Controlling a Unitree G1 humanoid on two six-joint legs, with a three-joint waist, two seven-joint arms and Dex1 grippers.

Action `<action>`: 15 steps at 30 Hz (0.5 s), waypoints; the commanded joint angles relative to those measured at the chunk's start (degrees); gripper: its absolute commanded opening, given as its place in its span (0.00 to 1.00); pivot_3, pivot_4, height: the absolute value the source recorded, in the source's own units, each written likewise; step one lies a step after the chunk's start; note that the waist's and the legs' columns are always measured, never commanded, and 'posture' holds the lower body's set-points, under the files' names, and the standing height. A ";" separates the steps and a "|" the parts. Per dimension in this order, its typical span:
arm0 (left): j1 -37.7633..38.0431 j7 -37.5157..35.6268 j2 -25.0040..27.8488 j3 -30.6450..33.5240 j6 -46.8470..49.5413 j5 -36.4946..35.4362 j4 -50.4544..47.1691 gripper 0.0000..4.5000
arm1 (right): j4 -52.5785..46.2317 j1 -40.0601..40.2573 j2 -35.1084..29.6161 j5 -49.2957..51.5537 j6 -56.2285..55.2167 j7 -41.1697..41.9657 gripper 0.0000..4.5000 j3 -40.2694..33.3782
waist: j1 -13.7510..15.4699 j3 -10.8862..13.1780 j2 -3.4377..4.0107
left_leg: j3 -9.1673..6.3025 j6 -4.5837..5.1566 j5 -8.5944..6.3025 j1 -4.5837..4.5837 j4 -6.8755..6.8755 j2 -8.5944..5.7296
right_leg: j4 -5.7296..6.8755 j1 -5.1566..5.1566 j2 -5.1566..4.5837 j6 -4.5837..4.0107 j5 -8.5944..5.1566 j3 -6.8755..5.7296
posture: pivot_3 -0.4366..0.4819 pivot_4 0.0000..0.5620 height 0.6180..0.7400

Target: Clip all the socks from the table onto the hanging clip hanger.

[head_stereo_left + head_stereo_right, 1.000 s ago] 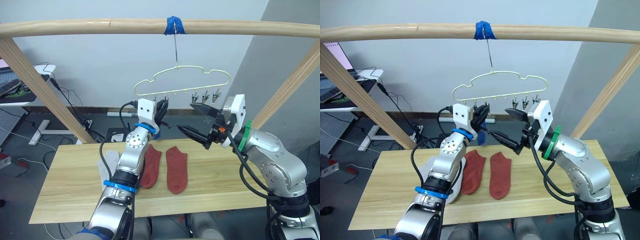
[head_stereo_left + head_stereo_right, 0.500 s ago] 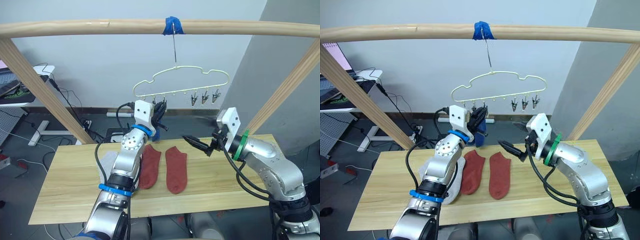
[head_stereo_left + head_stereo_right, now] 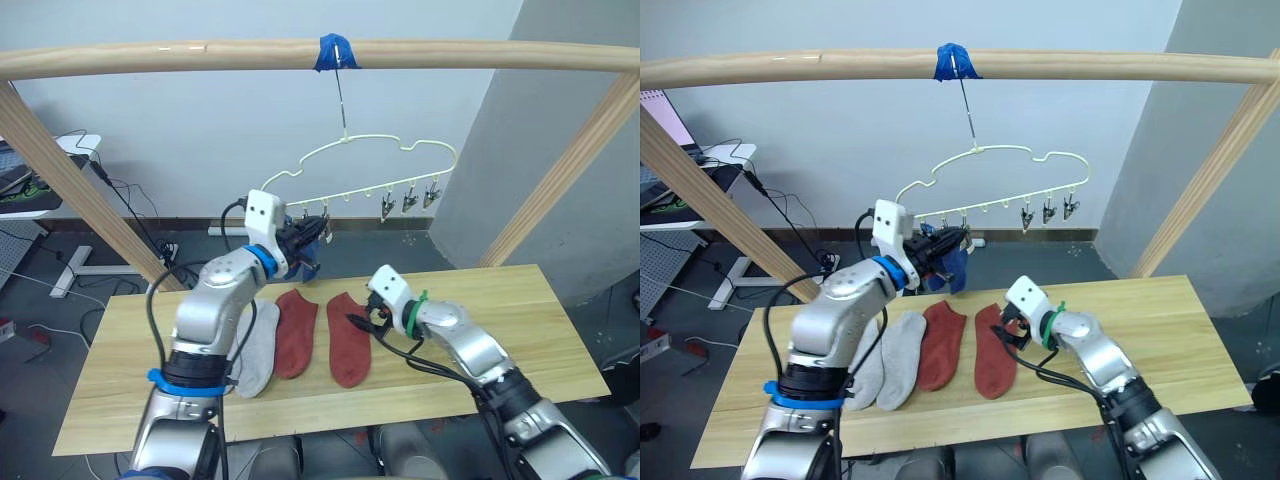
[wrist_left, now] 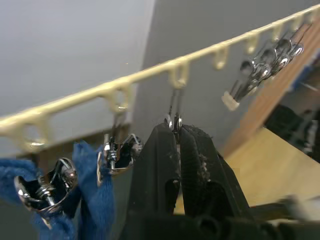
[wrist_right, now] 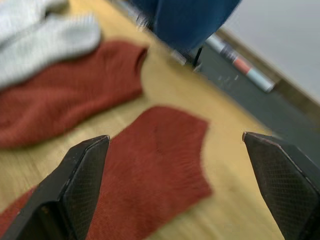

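The cream clip hanger (image 3: 372,157) hangs by its hook from the pole. My left gripper (image 4: 174,126) is up at its row of clips, shut on one small metal clip (image 4: 174,119). A blue sock (image 3: 956,268) hangs from the clips just beside it. On the table (image 3: 500,330) lie two rust red socks (image 3: 297,331) (image 3: 350,340), and two light grey socks (image 3: 902,345) to their left. My right gripper (image 5: 175,138) is open, low over the right red sock (image 5: 155,170), its fingers apart on either side of the cuff.
A round wooden pole (image 3: 180,55) with blue tape (image 3: 335,50) spans overhead, with slanted poles at both sides. Three bare clips (image 3: 408,198) hang at the hanger's right end. The table's right half is bare wood. Cables and a desk stand behind.
My right arm has dropped from hanger height down to the table, over the right red sock. The left gripper stays at the clips. The camera has shifted.
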 commanded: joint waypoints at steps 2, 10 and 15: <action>-3.04 2.48 0.37 4.78 10.37 -5.85 -1.91 0.00 | 11.04 -2.96 2.60 -3.47 -5.87 0.25 1.00 0.39 | 0.09 0.00 0.00 | -0.01 0.00 0.00 -0.02 0.01 -0.02 | -0.02 0.02 -0.03 0.00 0.00 -0.01 | 0.36 0.28 1.00; -3.79 3.37 1.46 6.20 18.11 -10.00 -3.57 0.00 | 23.87 -5.58 5.92 -7.52 -11.61 1.26 0.96 0.71 | -0.03 0.00 0.01 | -0.02 -0.01 0.00 -0.01 -0.03 -0.02 | -0.04 0.01 -0.03 -0.02 0.02 -0.01 | 0.38 0.28 1.00; -3.30 5.06 0.22 9.79 23.46 -14.54 -3.84 0.00 | 25.15 -5.32 5.99 -8.66 -14.38 2.25 0.66 -0.01 | -0.01 0.00 0.01 | -0.02 -0.02 0.01 0.06 -0.01 -0.02 | 0.05 0.03 -0.03 -0.01 0.01 0.00 | 0.38 0.28 1.00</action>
